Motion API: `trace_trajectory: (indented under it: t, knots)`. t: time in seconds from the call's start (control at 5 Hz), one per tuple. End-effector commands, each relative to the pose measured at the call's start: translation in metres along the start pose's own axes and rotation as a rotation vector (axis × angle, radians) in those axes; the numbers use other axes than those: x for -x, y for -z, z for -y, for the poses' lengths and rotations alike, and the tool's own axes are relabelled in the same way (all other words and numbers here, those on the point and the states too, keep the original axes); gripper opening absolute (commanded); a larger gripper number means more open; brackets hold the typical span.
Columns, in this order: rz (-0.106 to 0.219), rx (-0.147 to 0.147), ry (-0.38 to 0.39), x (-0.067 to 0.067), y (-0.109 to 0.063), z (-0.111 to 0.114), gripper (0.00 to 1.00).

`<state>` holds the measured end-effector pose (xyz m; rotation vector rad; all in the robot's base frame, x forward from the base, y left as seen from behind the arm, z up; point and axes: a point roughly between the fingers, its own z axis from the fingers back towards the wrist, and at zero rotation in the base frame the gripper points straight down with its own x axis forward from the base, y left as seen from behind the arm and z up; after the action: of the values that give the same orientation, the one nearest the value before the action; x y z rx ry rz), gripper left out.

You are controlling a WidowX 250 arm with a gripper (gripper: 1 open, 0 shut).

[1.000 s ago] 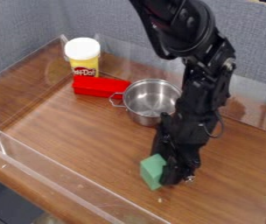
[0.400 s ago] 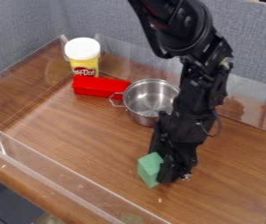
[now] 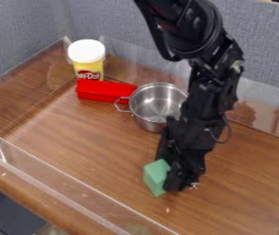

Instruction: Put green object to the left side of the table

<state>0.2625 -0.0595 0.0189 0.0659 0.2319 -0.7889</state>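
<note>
The gripper [image 3: 171,177] is down at the green block [image 3: 158,178] near the table's [image 3: 56,119] front edge; whether it grips, I cannot tell. Next likely comes carrying it leftward.

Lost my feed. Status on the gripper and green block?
Gripper down at green block, jaws partly open, grip unclear. Block on table, near front edge. Leftward path clear; pot behind.

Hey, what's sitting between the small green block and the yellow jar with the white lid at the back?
In the camera view, the red rectangular block lies between the green block and the yellow jar, beside the jar; otherwise bare brown tabletop.
</note>
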Motion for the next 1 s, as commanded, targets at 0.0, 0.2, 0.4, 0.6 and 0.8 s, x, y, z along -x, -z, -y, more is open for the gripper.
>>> trace_trajectory:
  t: [0.0, 0.2, 0.4, 0.6, 0.8]
  knots:
    - [0.037, -0.027, 0.004, 0.000, -0.011, -0.006, 0.00]
    - [0.045, -0.037, -0.003, 0.004, -0.016, -0.008, 0.00]
    - [0.053, -0.047, -0.010, 0.008, -0.020, -0.009, 0.00]
    - [0.061, -0.054, -0.017, 0.011, -0.022, -0.011, 0.00]
    - [0.067, -0.060, -0.022, 0.014, -0.024, -0.013, 0.00]
